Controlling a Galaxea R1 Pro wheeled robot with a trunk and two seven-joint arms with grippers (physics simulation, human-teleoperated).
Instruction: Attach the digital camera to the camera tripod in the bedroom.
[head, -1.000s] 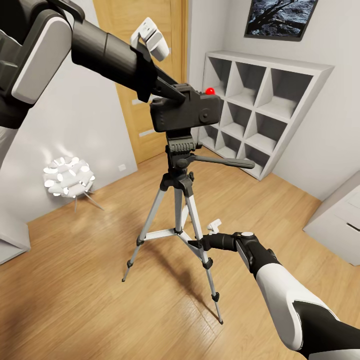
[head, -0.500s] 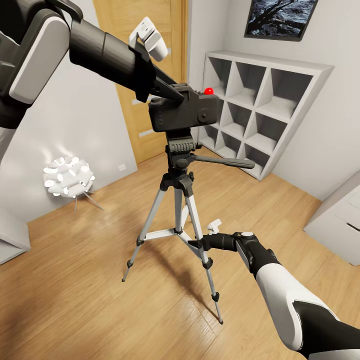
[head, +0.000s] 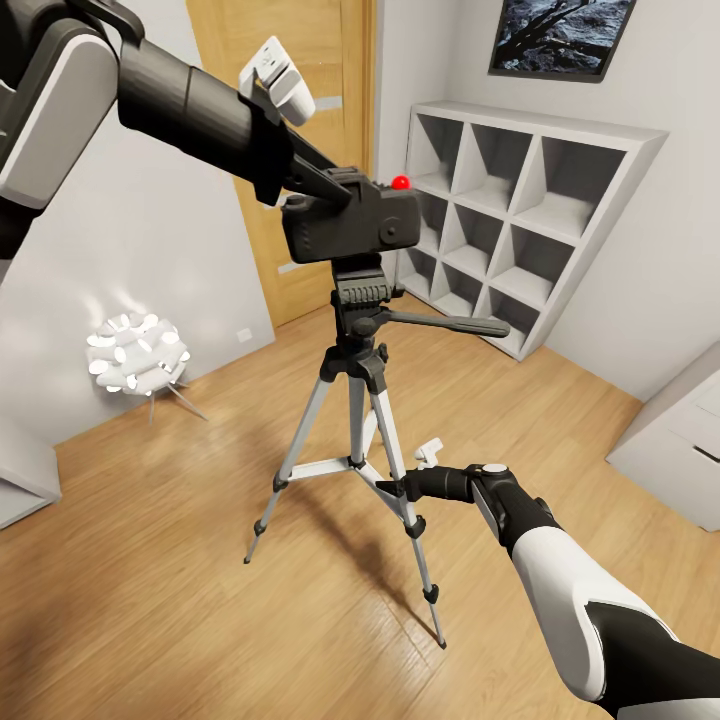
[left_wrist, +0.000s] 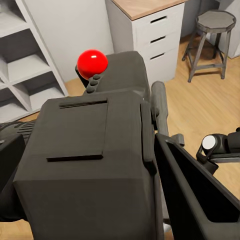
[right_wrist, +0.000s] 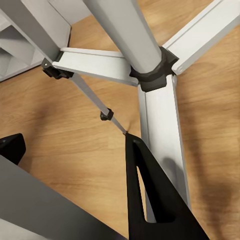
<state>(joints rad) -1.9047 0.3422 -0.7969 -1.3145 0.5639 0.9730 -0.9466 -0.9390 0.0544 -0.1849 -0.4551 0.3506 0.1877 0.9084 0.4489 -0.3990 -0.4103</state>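
My left gripper (head: 335, 185) clenches the small black boxy digital camera (head: 350, 225) directly above the silver-legged tripod's (head: 362, 400) black pan head. At five o'clock, my right gripper (head: 392, 488) seemingly grips a tripod leg.

My head view is bright and evenly lit, sharp throughout, with straight lines staying straight toward the edges. The glowing white petal-shaped floor lamp (head: 137, 354) at nine o'clock casts pale glare on the grey wall (head: 140, 250). The silver-legged tripod (head: 365, 440) throws a soft shadow across the glossy light wood floor (head: 200, 600).
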